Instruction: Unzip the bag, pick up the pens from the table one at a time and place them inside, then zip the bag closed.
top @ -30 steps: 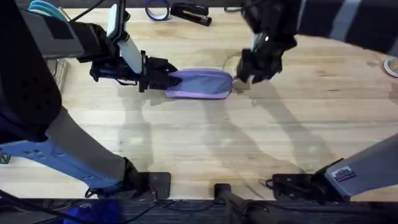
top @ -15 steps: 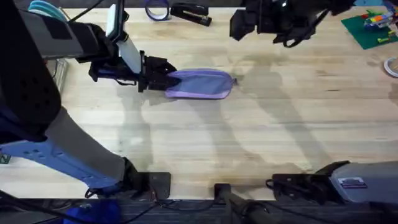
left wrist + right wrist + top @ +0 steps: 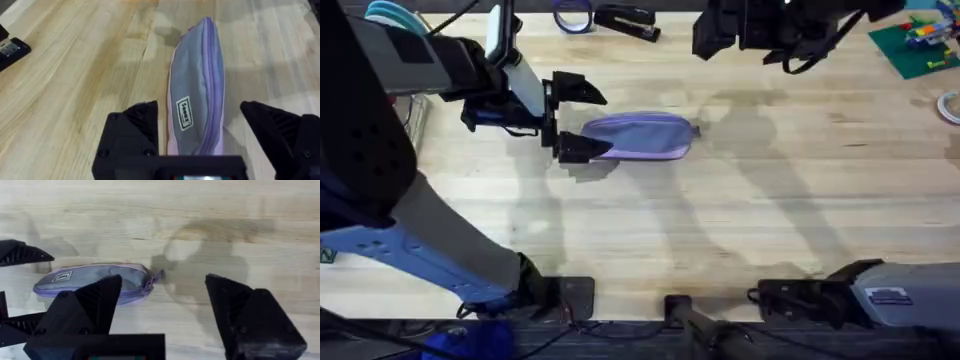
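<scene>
Two open claws: the left gripper (image 3: 574, 118) straddles the bag's (image 3: 642, 136) near end along its length, the right gripper (image 3: 165, 312) raised well apart

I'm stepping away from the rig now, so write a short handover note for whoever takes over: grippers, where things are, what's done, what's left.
Left gripper: open, straddling the near end of the lavender fabric pencil pouch, not gripping.
Right gripper: open, raised above the far side of the light wooden plank table, holding nothing.
Pouch: flat on the table, zipper looks closed along its length.
Pens: none lying on the table; presumably inside.
Left: confirm the zip is fully shut, then pull both arms clear.
</scene>
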Robot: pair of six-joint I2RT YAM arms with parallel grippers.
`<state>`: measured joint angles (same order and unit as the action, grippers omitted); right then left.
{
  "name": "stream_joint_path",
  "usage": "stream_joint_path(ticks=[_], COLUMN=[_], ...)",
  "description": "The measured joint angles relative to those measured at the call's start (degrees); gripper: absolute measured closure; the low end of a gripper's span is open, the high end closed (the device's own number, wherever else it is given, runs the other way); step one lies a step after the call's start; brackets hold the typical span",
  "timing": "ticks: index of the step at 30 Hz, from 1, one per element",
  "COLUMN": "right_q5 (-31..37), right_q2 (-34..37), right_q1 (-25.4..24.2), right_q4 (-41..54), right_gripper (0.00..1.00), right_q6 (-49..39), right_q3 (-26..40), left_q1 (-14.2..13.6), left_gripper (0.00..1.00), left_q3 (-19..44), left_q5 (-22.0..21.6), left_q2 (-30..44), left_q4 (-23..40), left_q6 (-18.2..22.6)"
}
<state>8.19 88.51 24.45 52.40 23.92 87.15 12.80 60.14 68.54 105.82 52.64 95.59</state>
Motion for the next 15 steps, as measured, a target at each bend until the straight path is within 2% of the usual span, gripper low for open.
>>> stream_joint_path(ticks=[8,15], right_q5=[0.01,0.0], right_q2=[0.0,0.0], right_q1=[0.0,0.0], right_q4=[0.01,1.1], right_gripper=[0.005,0.006], right_q6=[0.0,0.0], right_q3=[0.0,0.0], left_q1=[0.0,0.32], left_gripper=[0.007,0.006], left_q3=[0.01,1.16], left_q5=[0.35,0.42], left_q2=[-0.01,-0.15], left_q4=[-1.44,2.57], left_q6=[-0.01,0.03])
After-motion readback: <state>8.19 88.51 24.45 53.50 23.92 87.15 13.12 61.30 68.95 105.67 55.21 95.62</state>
